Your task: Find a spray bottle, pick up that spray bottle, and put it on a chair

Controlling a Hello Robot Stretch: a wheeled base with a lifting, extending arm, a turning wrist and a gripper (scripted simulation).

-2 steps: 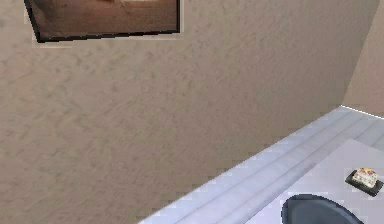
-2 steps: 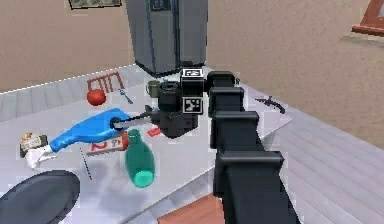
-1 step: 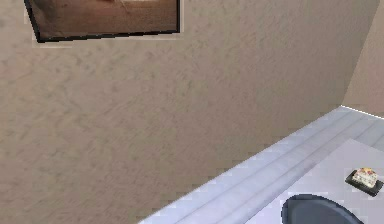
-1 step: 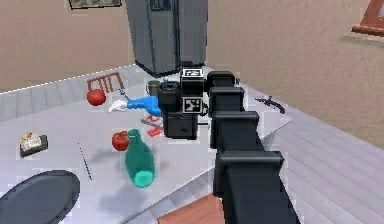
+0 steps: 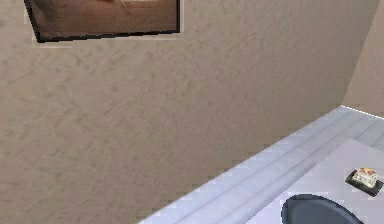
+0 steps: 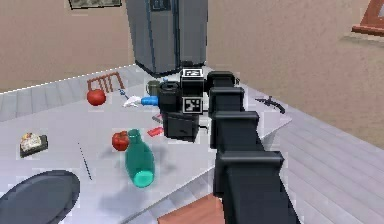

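- The claw (image 6: 160, 95) is seen at the far end of the outstretched arm (image 6: 238, 150). It is above the counter (image 6: 60, 118), with a grey refrigerator (image 6: 170, 35) just beyond it.
- Whether the claw is wide or narrow cannot be told. Whether anything is held cannot be told either, because things lie on the counter right at its tip.
- A small blue thing (image 6: 149, 103) with a white part is seen at the fingers, on the side toward the arm side view's left. It is judged the likelier spray bottle, though its shape is too small to confirm.
- Its long axis appears to run on from the fingers toward the arm side view's left. Touching or just apart cannot be decided.
- A teal bottle (image 6: 140, 165) is placed well back from the claw, toward the arm's root and slightly to the arm side view's left. Its narrow neck is turned toward the claw and its broad end away. Lying or standing cannot be told.
- A red fruit (image 6: 120, 140) is set between the claw and the teal bottle, beside the neck.
- If the blue thing is the target, only a fine correction at the fingertips is judged necessary. If the teal bottle is meant, the arm would have to be drawn in, and the red fruit could be knocked.
- A chair has yet to be found.
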